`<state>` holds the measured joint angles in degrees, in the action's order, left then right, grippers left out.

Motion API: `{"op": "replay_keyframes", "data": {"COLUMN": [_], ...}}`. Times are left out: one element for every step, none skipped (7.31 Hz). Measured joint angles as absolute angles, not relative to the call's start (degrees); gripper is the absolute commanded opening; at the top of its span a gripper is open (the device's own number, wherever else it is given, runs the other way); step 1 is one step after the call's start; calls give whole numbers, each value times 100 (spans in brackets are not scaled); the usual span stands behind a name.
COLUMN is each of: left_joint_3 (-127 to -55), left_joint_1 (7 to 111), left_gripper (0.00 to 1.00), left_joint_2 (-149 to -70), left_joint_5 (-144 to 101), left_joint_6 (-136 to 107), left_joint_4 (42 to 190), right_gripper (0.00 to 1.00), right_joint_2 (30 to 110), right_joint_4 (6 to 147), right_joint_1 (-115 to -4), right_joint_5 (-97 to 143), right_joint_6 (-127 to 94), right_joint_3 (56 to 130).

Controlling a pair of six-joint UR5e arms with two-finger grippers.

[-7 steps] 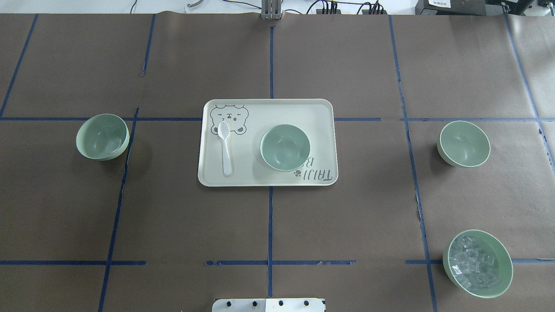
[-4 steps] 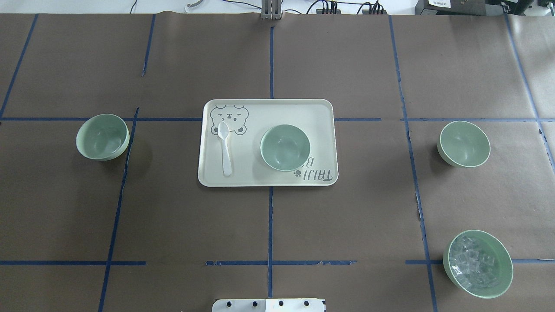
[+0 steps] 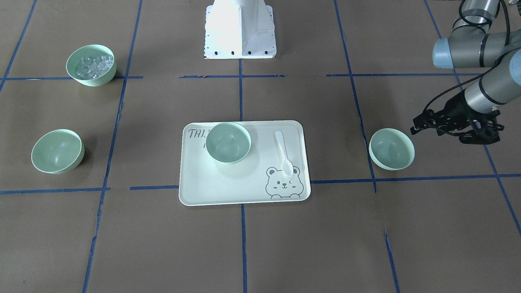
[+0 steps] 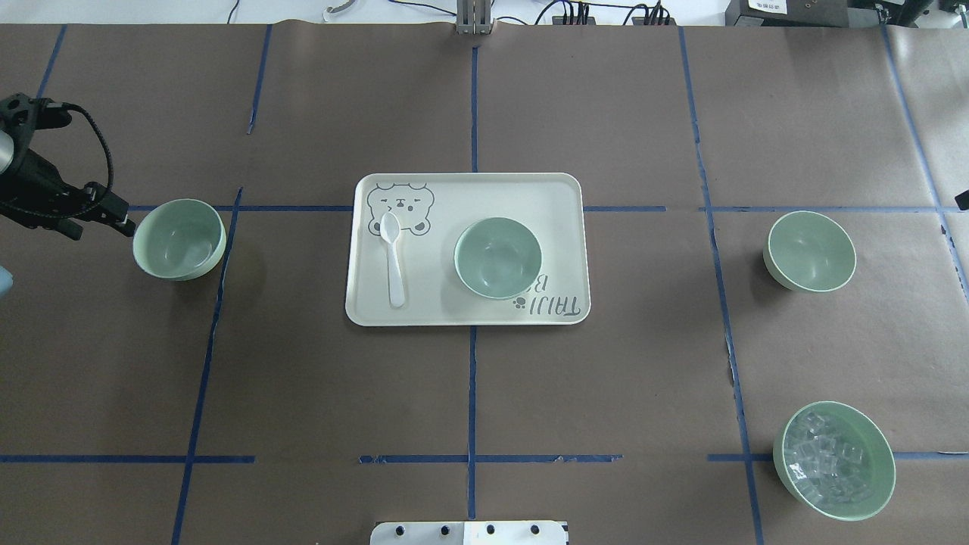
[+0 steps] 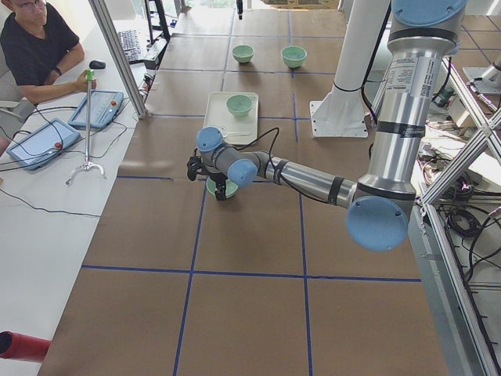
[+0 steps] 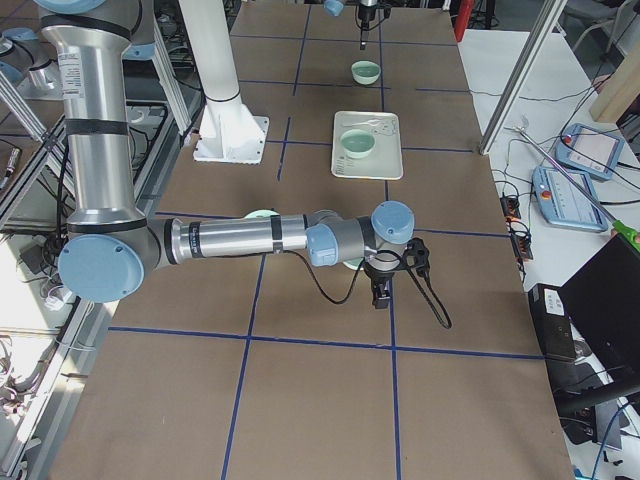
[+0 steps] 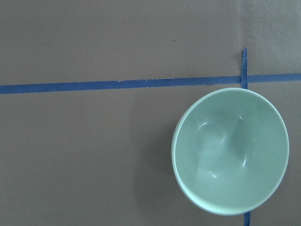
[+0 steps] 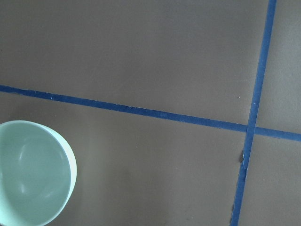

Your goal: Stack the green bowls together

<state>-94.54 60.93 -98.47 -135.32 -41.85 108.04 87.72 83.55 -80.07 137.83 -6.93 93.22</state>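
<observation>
Brown-papered desk [image 4: 341,393]: the left tool [image 4: 121,222] has just arrived beside the nearest green bowl [image 4: 179,239]. A pickup likely follows, but the tool is still wide open.

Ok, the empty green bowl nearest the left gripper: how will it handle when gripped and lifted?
The green bowl looks like thin plastic and is empty, so probably light and stiff. Its glossy inside hints at a slippery grip. Its wall curves down to a narrower base, so a sideways nudge may tip or slide it.
</observation>
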Motion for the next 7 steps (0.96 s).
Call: {"op": "replay_keyframes", "data": {"left_joint_3": [-9270,-9128,-9015,-8936,-8897,-8874,-8865], "left_joint_1": [5988,5810,5655,5580,5552,5543,5540], "left_gripper": [86,81,61,31,0,0,0], "left_joint_2": [-9981,-10092,-10173,-10215,-10226,-10225,-10227], "left_joint_5": [-13441,-13290,-13152,-13074,-13041,-13005,-12958], "left_joint_6": [-4251,-4281,-4287,-4285,-4282,-4283,-4295], "left_joint_4": [10831,10841,10844,10845,10844,10838,10830], "right_gripper": [100,100,100,100,100,100,100], "right_joint_2": [8772,8770,8766,8764,8764,8763,8763], "right_joint_4": [8352,8350,8350,8350,8350,8350,8350], "right_joint_1": [-7988,-7972,-7957,-7951,-7945,-7941,-7939], "right_joint_5": [13787,13789,13790,13790,13792,13794,13792], "right_joint_6": [-711,-717,-722,-726,-728,-729,-728], "right_joint_3": [9324,9325,9325,9325,9325,9325,9325]}}
